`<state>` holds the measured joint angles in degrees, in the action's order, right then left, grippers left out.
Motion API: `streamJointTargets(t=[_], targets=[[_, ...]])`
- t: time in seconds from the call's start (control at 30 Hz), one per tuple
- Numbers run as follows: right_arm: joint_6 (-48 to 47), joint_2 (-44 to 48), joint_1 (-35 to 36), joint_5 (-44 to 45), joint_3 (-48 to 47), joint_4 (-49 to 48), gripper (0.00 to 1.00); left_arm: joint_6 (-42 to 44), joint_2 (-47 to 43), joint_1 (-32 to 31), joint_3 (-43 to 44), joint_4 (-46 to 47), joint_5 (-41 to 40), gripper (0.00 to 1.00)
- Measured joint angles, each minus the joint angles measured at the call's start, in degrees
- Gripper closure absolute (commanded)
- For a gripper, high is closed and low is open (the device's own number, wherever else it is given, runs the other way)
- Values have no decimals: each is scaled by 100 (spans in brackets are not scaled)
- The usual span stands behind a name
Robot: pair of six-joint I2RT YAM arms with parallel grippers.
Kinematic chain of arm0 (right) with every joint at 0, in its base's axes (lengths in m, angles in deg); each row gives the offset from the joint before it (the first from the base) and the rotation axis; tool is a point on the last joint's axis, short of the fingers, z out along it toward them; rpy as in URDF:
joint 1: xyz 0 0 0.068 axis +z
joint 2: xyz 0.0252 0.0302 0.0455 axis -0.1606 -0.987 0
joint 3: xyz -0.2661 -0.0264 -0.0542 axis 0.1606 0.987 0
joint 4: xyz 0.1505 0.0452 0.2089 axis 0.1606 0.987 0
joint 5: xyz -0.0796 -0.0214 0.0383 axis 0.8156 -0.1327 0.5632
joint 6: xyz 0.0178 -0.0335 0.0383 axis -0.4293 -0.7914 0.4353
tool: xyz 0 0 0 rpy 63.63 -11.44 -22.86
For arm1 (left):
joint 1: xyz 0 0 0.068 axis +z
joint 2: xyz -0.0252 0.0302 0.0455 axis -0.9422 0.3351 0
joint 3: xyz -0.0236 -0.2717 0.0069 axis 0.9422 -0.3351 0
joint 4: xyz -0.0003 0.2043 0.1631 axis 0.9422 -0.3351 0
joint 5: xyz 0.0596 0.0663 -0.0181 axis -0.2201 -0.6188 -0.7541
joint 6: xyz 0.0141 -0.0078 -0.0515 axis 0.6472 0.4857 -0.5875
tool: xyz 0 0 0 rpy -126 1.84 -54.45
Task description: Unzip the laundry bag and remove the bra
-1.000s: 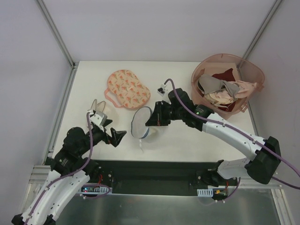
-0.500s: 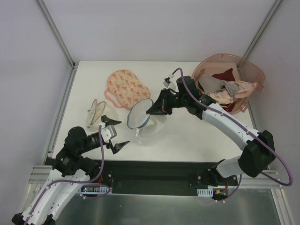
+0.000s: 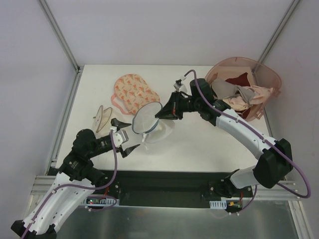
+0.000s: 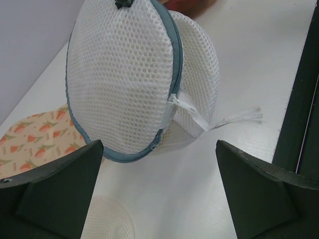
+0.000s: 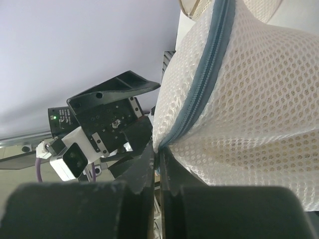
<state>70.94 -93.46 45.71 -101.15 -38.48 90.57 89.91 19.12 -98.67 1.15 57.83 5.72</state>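
The laundry bag (image 3: 146, 122), white mesh with a grey-blue zipper rim, hangs tilted from my right gripper above the table's middle. My right gripper (image 3: 160, 112) is shut on its upper rim by the zipper tape (image 5: 199, 107), jaws pinched together (image 5: 158, 152). The left wrist view shows the bag (image 4: 124, 84) upright, with a white zipper tab (image 4: 192, 112) hanging on its side. My left gripper (image 3: 124, 135) is open and empty, just in front of the bag, both fingers (image 4: 47, 191) wide apart. No bright yellow bra shows; the bag's inside is hidden by the mesh.
A flat pink printed pouch (image 3: 135, 93) lies behind the bag. A pale cream cupped piece (image 3: 102, 118) lies to the left of my left gripper. A pink tub (image 3: 259, 67) full of garments stands at the back right. The table's front edge (image 4: 299, 114) is near.
My right gripper has pulled the bag's rim up and away, lifting the bag a little higher. My left gripper has moved towards the bag.
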Motion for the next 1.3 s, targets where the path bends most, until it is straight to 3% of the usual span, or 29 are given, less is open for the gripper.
streamJointTargets(t=[0.27, 0.33, 0.47, 0.5, 0.57, 0.67, 0.7, 0.73, 0.77, 0.8, 0.87, 1.0, 1.2, 1.3], targets=[[127, 0, -2, -111, 0, -168, 99, 42, 673, -68, -11, 437, -179, 11], [153, 0, -2, -133, 0, -223, 99, 42, 728, -68, -13, 540, -280, 21], [243, 0, -2, -186, 9, -341, 99, 76, 951, -70, -20, 859, -350, 62], [258, 4, -2, -208, 24, -380, 99, 87, 1071, -70, -20, 903, -350, 81], [271, 17, -2, -212, 57, -411, 99, 74, 1307, -70, -17, 981, -323, 100], [284, 24, -44, -210, 129, -455, 98, 72, 1486, -105, -7, 1021, -289, 100], [280, 24, -74, -210, 149, -435, 92, 46, 1480, -105, -4, 1016, -289, 100], [210, 28, -92, -205, 153, -376, 68, 7, 1458, -105, 0, 1014, -291, 100], [90, 55, -103, -184, 153, -258, 54, -39, 1423, -105, 9, 994, -293, 100], [-42, 90, -103, -83, 142, -83, 29, -138, 1381, -103, 24, 973, -304, 100], [-490, 247, -72, 382, 61, 540, 17, -376, 1303, -103, 98, 859, -387, 100], [-1246, 1023, 162, 2033, 26, 1615, 12, -1172, 1386, -103, 619, 280, -702, 100], [-1757, 2896, 1130, 4690, 295, 2094, 25, -2621, 1974, -105, 1316, -374, -1019, 100], [-1934, 3064, 1952, 5755, 273, 2212, 29, -3381, 2260, -105, 1320, -710, -1270, 100]])
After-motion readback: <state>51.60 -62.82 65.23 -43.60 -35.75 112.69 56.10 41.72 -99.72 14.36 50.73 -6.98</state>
